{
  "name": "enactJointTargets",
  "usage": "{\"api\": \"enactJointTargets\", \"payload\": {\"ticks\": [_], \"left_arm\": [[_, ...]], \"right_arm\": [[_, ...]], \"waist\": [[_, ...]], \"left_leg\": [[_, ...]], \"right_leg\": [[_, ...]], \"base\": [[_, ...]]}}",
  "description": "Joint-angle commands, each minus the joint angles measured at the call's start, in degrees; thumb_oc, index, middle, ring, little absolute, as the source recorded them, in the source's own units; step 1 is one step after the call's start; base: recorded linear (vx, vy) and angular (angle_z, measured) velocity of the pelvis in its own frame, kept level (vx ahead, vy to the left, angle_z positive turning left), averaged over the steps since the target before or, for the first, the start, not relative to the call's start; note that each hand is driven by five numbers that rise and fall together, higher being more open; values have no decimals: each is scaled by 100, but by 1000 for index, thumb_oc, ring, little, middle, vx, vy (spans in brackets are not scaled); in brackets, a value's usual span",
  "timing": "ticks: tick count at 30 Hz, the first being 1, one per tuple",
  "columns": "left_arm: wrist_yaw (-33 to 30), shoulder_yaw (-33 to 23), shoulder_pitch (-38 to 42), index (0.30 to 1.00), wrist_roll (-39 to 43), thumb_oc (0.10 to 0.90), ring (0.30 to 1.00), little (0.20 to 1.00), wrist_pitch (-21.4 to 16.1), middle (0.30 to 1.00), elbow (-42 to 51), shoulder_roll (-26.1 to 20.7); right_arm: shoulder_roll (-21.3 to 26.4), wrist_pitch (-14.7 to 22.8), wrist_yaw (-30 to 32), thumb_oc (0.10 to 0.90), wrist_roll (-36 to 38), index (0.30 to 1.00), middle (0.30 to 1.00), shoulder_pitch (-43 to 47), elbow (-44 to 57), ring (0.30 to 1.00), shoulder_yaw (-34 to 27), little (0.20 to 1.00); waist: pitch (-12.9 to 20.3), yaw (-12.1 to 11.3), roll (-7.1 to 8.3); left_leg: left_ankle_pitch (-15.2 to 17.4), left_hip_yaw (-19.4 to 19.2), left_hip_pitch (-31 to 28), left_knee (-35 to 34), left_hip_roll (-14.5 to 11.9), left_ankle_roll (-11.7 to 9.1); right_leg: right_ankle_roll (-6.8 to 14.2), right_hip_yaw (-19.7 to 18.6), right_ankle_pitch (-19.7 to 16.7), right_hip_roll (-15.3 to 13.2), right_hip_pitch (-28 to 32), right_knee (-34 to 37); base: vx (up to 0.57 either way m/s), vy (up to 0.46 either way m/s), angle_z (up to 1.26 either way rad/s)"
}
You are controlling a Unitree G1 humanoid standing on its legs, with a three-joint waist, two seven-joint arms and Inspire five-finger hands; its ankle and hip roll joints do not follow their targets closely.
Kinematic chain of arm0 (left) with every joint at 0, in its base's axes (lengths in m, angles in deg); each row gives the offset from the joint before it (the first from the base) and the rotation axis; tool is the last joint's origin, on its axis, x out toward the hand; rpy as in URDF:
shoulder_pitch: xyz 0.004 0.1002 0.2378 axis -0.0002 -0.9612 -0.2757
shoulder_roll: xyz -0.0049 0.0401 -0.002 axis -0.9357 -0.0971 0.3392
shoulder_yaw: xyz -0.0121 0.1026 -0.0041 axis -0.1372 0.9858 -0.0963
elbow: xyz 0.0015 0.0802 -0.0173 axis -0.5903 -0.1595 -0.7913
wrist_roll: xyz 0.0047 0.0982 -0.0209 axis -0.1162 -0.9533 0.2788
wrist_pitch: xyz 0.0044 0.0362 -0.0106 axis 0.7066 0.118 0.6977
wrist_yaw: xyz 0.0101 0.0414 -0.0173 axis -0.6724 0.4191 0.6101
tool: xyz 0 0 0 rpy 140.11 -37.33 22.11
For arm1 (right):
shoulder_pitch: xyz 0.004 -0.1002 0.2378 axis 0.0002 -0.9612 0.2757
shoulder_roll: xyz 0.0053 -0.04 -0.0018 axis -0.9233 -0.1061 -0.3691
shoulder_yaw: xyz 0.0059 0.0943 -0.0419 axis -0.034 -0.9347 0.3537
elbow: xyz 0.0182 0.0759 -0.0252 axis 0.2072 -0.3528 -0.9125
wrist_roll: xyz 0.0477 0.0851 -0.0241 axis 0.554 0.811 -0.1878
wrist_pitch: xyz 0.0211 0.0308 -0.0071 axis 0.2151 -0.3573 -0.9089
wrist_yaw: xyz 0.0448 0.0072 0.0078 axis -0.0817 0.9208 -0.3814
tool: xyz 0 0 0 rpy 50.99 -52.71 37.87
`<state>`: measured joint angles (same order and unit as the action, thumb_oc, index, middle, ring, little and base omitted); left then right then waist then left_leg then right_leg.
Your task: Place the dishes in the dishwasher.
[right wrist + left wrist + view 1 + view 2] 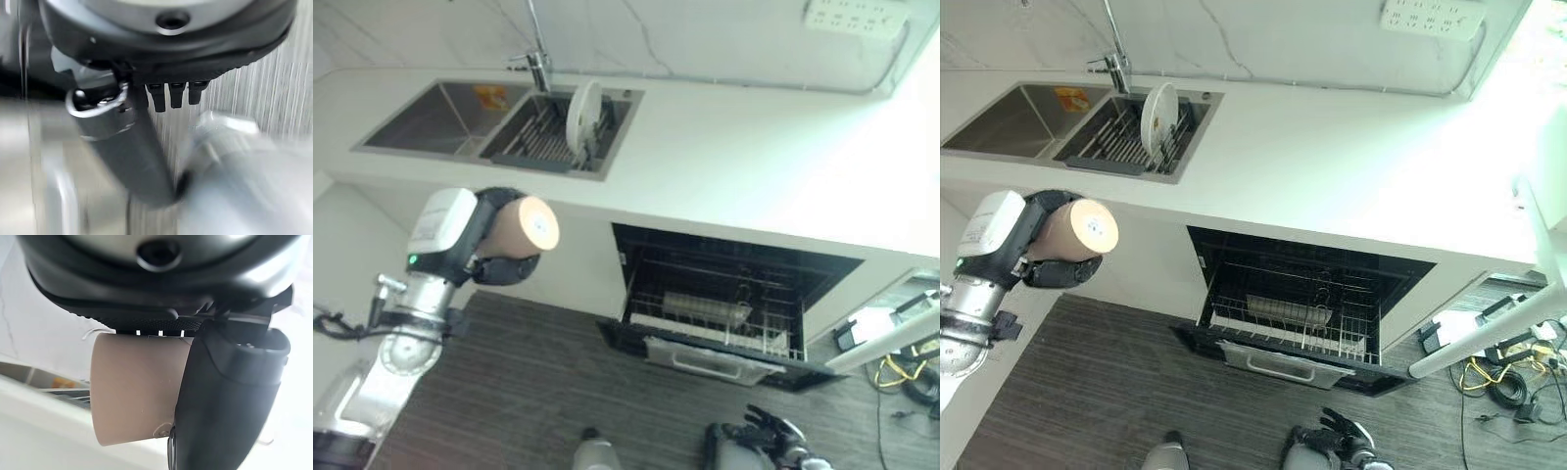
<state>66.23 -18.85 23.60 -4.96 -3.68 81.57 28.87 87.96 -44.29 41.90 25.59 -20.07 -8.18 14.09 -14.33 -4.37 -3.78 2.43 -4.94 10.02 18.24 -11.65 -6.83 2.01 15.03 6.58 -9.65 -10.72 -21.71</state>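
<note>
Cup [521, 228], beige, lies sideways in left hand [487, 245], fingers + thumb curled round it; held in air in front of desk [724, 147] edge, left of dishwasher [724, 304], well apart from it. Dishwasher door down, wire rack [1293, 318] pulled out w/ a clear container in it. White plate [584, 113] stands upright in sink [460, 117] drain rack. Right hand [766, 428] low near floor, fingers loosely spread, holds nothing.
</note>
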Motion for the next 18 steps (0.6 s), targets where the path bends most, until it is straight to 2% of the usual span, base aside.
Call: {"api": "enactJointTargets", "payload": {"ticks": [1,3,6,9,11,14,18], "left_arm": [[-409,-780,730,300,100,400,300,300,-318,300,202,-32],[-472,-731,693,300,91,400,300,300,-421,300,157,-13],[-528,-690,644,300,128,400,300,300,-501,300,144,-22],[-534,-648,611,300,0,400,300,300,-470,300,232,66],[-386,-665,604,300,-96,400,300,300,-412,300,321,131],[-290,-657,591,300,-157,400,300,300,-435,300,363,156],[-189,-652,685,300,-65,400,300,300,-440,300,373,71]], "right_arm": [[30,277,-101,800,632,900,900,232,445,900,10,900],[2,334,-365,800,1075,900,900,240,431,900,-131,900],[-92,317,-494,800,652,900,900,159,476,900,-167,900],[-155,93,-778,800,771,900,900,122,330,900,-127,900],[-130,102,-911,800,560,900,900,88,100,900,-206,900],[-178,168,-934,800,649,900,900,49,29,900,-189,900],[-178,79,-899,800,531,900,900,27,-44,900,-211,900]], "waist": [[147,151,-256],[219,180,-293],[318,213,-287],[378,198,-234],[453,200,-210],[496,199,-194],[554,231,-194]], "left_leg": [[68,-22,-44,-105,-31,-12],[121,-110,-25,-105,-61,-60],[258,-177,-114,-105,-33,-59],[397,-155,-225,-105,51,-8],[460,-214,-266,-105,68,25],[491,-209,-282,-105,87,54],[547,-244,-329,-105,103,63]], "right_leg": [[584,-3,143,-260,659,452],[600,99,176,-308,663,452],[640,128,236,-389,707,452],[685,78,218,-442,662,452],[705,57,172,-440,609,452],[704,20,176,-417,609,452],[707,-35,209,-392,614,452]], "base": [[-15,120,5],[-18,104,-12],[59,32,-8],[43,-23,-9],[61,-67,-9],[42,-41,0],[32,-11,-6]]}}
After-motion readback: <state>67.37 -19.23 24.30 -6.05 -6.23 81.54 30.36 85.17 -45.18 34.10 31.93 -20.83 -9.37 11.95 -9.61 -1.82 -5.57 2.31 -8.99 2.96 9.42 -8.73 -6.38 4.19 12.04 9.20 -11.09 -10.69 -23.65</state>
